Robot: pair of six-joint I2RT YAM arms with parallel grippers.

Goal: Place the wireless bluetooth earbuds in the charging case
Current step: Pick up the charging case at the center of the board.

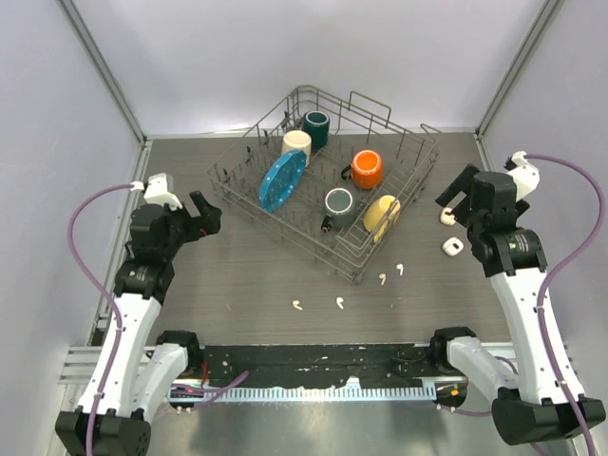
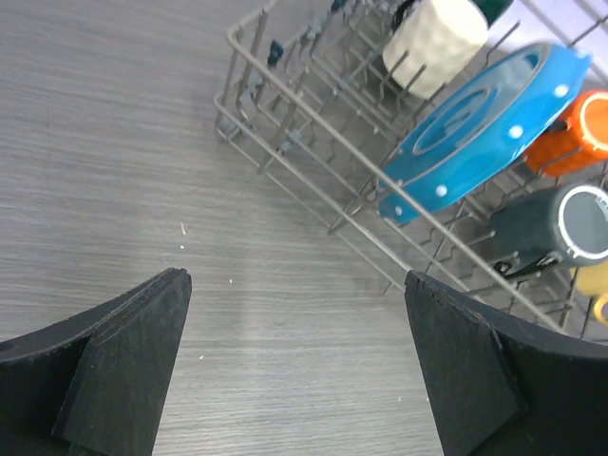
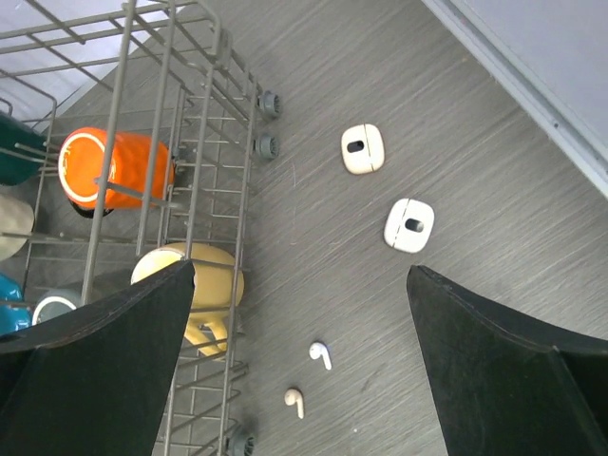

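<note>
Four tiny stemmed plastic earbuds (image 1: 339, 303), cream and white, lie loose at the grey wire dish rack's (image 1: 285, 226) 6 o'clock, with two small rounded charging cases (image 3: 409, 225) at its 3 o'clock. My left gripper (image 2: 294, 285) and right gripper (image 3: 301, 269) stand spread, empty. Risk, as I judge it: a pinched bud skidding under the rack, or entering the wrong-coloured case.

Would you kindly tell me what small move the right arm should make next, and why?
Probably lower the right gripper toward the white earbud lying loose on the table. Its jaws stand open and empty, and that earbud is the one nearest the white case, with a beige earbud beside it.
</note>
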